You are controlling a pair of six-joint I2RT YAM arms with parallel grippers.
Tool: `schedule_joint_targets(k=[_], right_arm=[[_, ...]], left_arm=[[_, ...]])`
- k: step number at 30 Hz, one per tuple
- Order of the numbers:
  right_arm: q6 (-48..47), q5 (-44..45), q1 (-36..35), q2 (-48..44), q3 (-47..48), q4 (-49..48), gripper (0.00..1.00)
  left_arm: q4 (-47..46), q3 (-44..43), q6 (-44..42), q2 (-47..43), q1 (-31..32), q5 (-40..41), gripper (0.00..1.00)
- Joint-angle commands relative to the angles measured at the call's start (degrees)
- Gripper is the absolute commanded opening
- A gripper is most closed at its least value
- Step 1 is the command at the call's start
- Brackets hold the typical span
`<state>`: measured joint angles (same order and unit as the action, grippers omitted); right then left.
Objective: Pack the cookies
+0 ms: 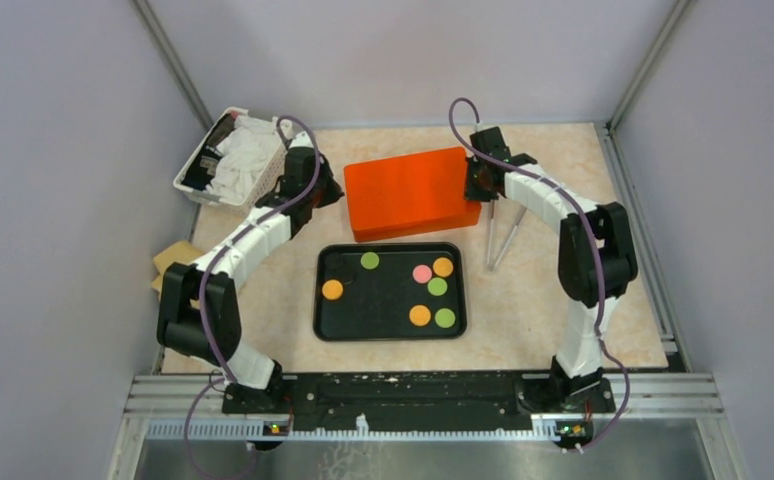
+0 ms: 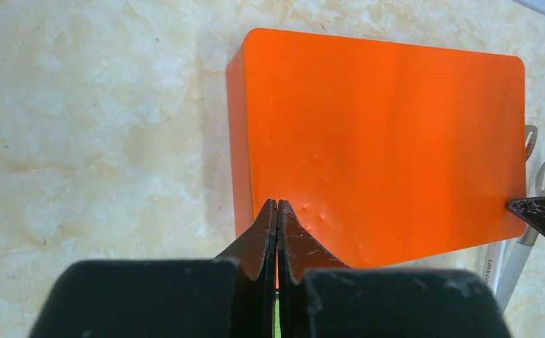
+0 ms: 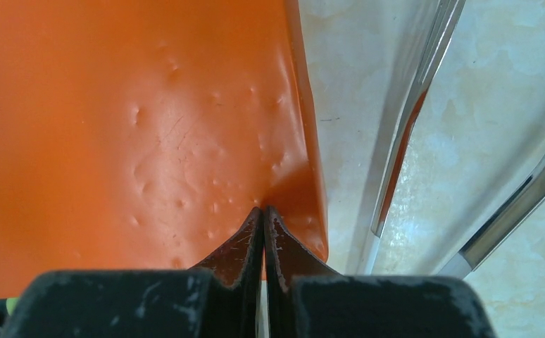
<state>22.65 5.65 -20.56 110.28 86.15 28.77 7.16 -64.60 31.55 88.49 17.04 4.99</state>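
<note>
Cookies point(image 1: 437, 286): orange, green and pink discs, loose in black tray point(image 1: 388, 336) on table point(image 1: 523, 320), just beside orange box point(image 1: 410, 192).
Left tool point(image 2: 277, 204): fingers pressed together, empty, over box's left edge.
Right tool point(image 3: 263, 210): likewise closed, empty, at box's right edge.

a white basket point(image 1: 208, 193) of crumpled white stuff sits at the back left of the beige table point(image 1: 563, 290); two metal utensils point(image 1: 503, 238) lie right of centre; a tan block point(image 1: 171, 262) sits at the left edge.

Both wrist views close over orange box point(image 2: 382, 141)
</note>
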Motion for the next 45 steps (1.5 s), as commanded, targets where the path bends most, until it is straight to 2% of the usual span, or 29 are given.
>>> schedule_joint_targets(k=[1, 6, 8, 10, 13, 15, 16, 18, 21, 22, 24, 26, 27, 28, 35, 45], right_arm=[[-0.8, 0.0, 0.1, -3.4, 2.6, 0.2, 0.0], [-1.9, -0.2, -0.2, -7.2, 4.3, -1.0, 0.0], [-2.2, -0.2, -0.2, -8.7, 5.1, -1.3, 0.04], [-2.2, -0.3, -0.3, -10.0, 5.8, -1.4, 0.13], [-2.2, -0.5, -0.3, -11.4, 6.8, -1.3, 0.36], [-2.2, -0.7, -0.3, -12.2, 7.0, -1.4, 0.47], [-2.2, -0.8, -0.4, -12.5, 7.0, -1.5, 0.51], [-2.2, -0.4, -0.3, -12.9, 6.9, -1.4, 0.62], [-2.2, 2.7, -0.4, -13.5, 6.9, -0.5, 0.96], [-2.3, 4.1, -0.4, -13.8, 6.7, -0.2, 0.98], [-2.5, 7.0, -0.4, -14.7, 6.1, 0.5, 0.99], [-2.9, 9.6, -0.4, -15.7, 5.4, 1.1, 0.99], [-3.1, 10.8, -0.4, -16.0, 5.2, 1.5, 0.99], [-3.2, 12.1, -0.4, -16.4, 4.9, 2.1, 0.99], [-3.9, 17.8, -0.4, -19.4, -0.4, 1.2, 0.99], [-4.3, 24.1, -0.4, -20.5, -2.7, 2.2, 0.99]], left_arm=[[-2.4, 1.2, -1.4, -2.5, 0.3, 0.5, 0.0], [-3.5, 1.3, -2.4, -3.1, 1.2, -0.4, 0.0], [-3.8, 1.3, -2.9, -3.8, 1.6, -0.4, 0.0], [-3.8, 1.1, -3.4, -4.5, 2.0, -0.5, 0.0], [-3.8, 0.7, -4.3, -6.2, 2.7, -1.0, 0.0], [-3.8, 0.1, -5.2, -7.3, 3.1, -1.5, 0.05], [-3.6, -0.2, -5.5, -7.8, 3.2, -1.9, 0.09], [-3.3, -1.1, -6.5, -8.6, 3.3, -2.8, 0.23], [-2.4, -3.1, -10.2, -9.3, 3.3, -3.7, 0.52], [-1.4, -4.0, -11.3, -9.4, 3.3, -3.3, 0.62], [0.9, -5.7, -12.5, -9.5, 3.3, -2.2, 0.75], [3.3, -7.3, -12.7, -9.7, 3.3, -1.0, 0.83], [3.9, -7.8, -12.8, -9.9, 3.3, -0.7, 0.94], [4.2, -8.1, -13.0, -10.0, 3.3, -0.3, 0.98], [7.1, -8.6, -13.5, -11.1, 3.3, 6.1, 0.98], [5.6, -6.6, -13.3, -12.3, 3.3, 6.5, 0.98]])
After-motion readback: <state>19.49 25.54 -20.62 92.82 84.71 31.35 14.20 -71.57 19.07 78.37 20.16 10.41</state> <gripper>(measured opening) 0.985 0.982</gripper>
